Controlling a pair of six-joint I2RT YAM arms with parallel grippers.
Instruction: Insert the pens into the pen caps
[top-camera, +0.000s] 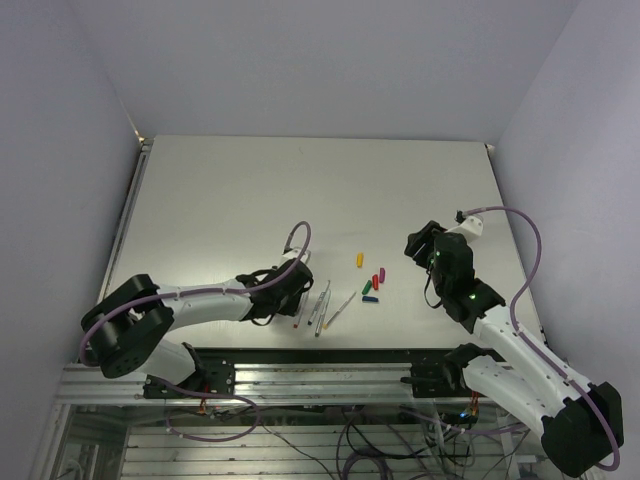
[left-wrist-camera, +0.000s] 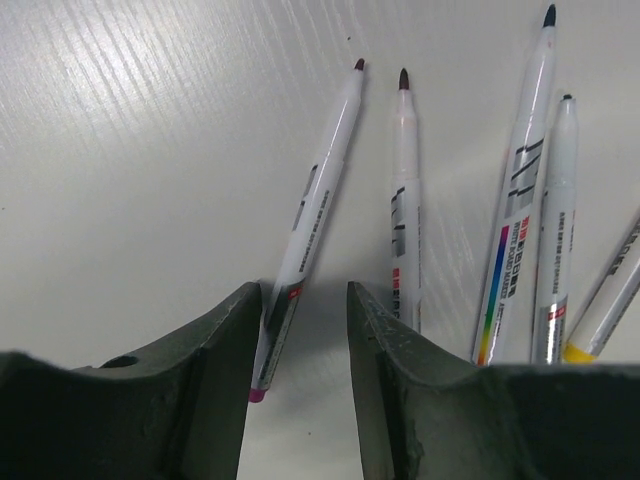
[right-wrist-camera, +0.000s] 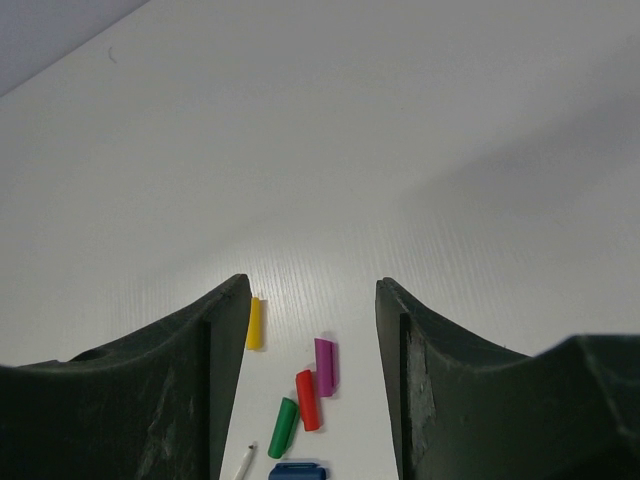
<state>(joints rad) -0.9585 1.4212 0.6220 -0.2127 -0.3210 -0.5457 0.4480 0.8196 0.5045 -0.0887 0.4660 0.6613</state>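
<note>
The pale tabletop (top-camera: 250, 200) carries everything. The left arm (top-camera: 200, 300) lies low across its near edge, and the right arm (top-camera: 510, 340) rises from the near right corner.

The left end effector (left-wrist-camera: 305, 300) is released, its fingers spread at the near ends of the pens (top-camera: 320, 305). The back end of one pen (left-wrist-camera: 320, 190) lies between them, close against one finger and not gripped. Four more pens fan out beside it, uncapped tips pointing away.

The right end effector (right-wrist-camera: 312, 290) is also released and holds nothing, hanging to the right of the caps (top-camera: 372, 280). They lie in a loose cluster just right of the pens: a yellow cap (right-wrist-camera: 254, 323) farthest out, then a purple cap (right-wrist-camera: 324, 365), a red cap (right-wrist-camera: 306, 398), a green cap (right-wrist-camera: 283, 427) and a blue cap (right-wrist-camera: 297, 470) nearest.
</note>
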